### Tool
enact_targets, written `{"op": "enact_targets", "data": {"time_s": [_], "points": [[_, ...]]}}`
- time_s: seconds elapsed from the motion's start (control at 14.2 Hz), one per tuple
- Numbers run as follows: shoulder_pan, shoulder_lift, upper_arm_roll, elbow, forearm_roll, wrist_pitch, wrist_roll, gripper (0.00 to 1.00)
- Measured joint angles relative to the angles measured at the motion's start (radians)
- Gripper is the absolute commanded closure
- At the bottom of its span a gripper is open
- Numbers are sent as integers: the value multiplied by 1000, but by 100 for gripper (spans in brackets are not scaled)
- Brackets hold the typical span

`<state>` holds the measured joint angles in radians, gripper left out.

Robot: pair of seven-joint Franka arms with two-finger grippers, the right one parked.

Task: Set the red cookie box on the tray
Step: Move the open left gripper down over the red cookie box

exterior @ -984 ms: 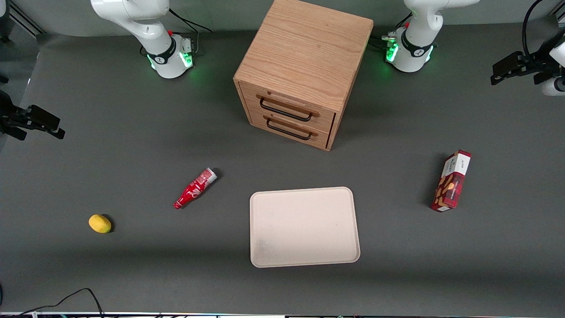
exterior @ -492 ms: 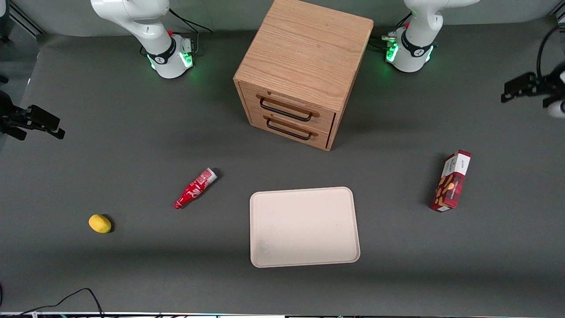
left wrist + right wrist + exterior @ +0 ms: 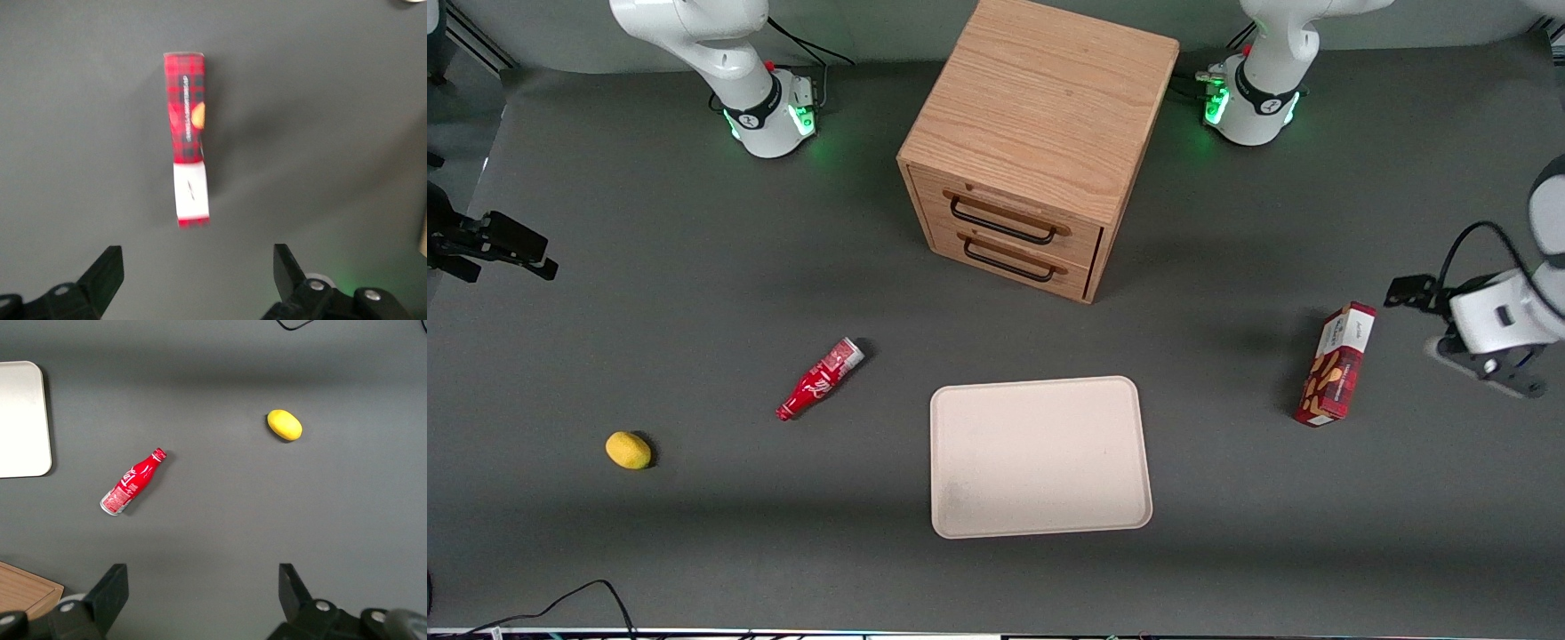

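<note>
The red cookie box stands on its narrow side on the grey table, toward the working arm's end, with its white panel at the end farther from the front camera. It also shows in the left wrist view, white panel toward the fingers. The beige tray lies flat at mid-table, in front of the wooden cabinet, with nothing on it. My left gripper hangs above the table beside the box, apart from it. In the left wrist view the gripper is open and holds nothing.
A wooden two-drawer cabinet stands farther from the front camera than the tray, both drawers shut. A small red bottle and a yellow lemon lie toward the parked arm's end. A black cable lies at the table's near edge.
My left gripper has come in from the edge of the table, nearer to the front camera, to just beside the red cookie box. The box and tray have not moved.
</note>
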<state>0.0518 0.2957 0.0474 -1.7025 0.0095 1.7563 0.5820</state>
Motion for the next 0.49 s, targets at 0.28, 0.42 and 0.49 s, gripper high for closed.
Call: {"op": "enact_targets", "data": {"time_s": [0.28, 0.42, 0.49], "points": [[2, 46, 1, -153, 0, 243, 41, 0], [2, 69, 1, -201, 0, 325, 48, 0], [2, 78, 1, -225, 0, 367, 50, 0]]}}
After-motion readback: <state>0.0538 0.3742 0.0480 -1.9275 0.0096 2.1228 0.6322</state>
